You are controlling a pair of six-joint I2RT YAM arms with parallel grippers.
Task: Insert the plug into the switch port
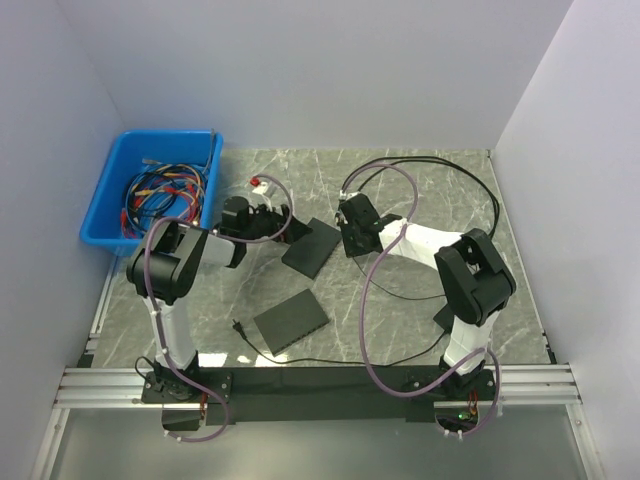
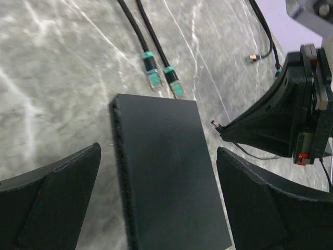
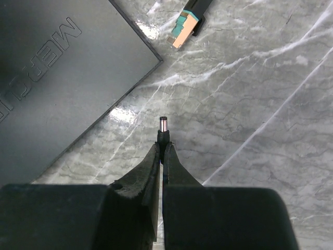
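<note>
near box: a flat dark grey rectangular box [image 1: 291, 320] lies closest to my bases on the grey marbled table [image 1: 420, 180].
right gripper [image 3: 162, 148]: mine, clenched tight on the small black barrel plug [image 3: 163, 127]; its silver tip pokes out just past my fingertips.
plug position: over bare marble, just beside the long edge of the black flat switch box [image 3: 62, 78] and apart from it, not in any port.
left gripper [image 2: 158, 177]: mine, spread wide and grasping nothing; my fingers [image 2: 52, 203] stand one on each side of the switch box. i cannot tell whether either one touches it.
switch box: flat on the table between my two arms, dark grey lettering on its lid, and a ribbed long side face towards my left-hand finger.
beyond the switch box: two black cables with teal-collared clear connectors [image 2: 153, 78] lie side by side, their ends close to its far edge.
far left: a blue plastic bin [image 1: 115, 200] holds a tangle of red, yellow and black cables, by the wall.
</note>
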